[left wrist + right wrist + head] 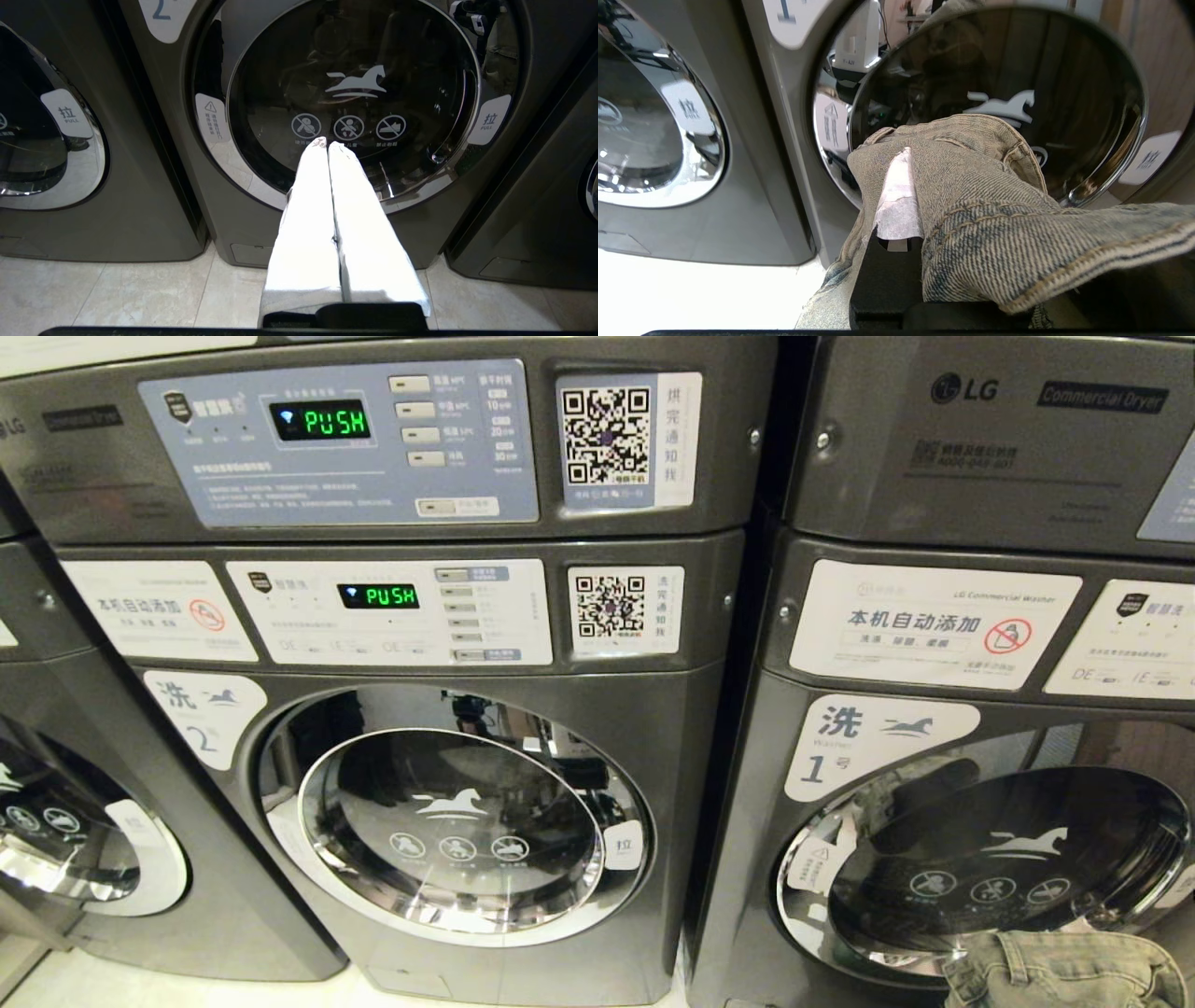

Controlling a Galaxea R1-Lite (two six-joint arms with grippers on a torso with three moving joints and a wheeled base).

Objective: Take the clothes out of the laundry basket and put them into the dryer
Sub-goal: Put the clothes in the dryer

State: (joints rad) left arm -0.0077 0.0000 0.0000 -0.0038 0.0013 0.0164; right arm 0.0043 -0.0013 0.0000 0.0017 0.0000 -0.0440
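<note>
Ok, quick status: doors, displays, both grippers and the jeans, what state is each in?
Washer 2 door: closed.
Washer 1 door: closed.
Upper display: lit, reads PUSH.
Lower display: lit, reads PUSH.
Left gripper: shut, empty, facing the washer 2 door.
Right gripper: shut on the jeans.
Jeans: draped over the right gripper.

This was a self-service laundry, a coin-or-app laundromat rather than a home. Grey commercial machines stood stacked side by side in a row: a front-loading washer numbered 2 (448,821) had a dryer control panel (341,441) above it, and the neighbouring washer numbered 1 (980,859) carried a unit badged "LG Commercial Dryer" (1102,397). Both green displays (320,421) read PUSH. QR-code payment stickers (607,434) sat beside the panels, and Chinese notices (934,623) announced automatic detergent dosing. Pale floor tiles (117,294) ran beneath the machines.
</note>
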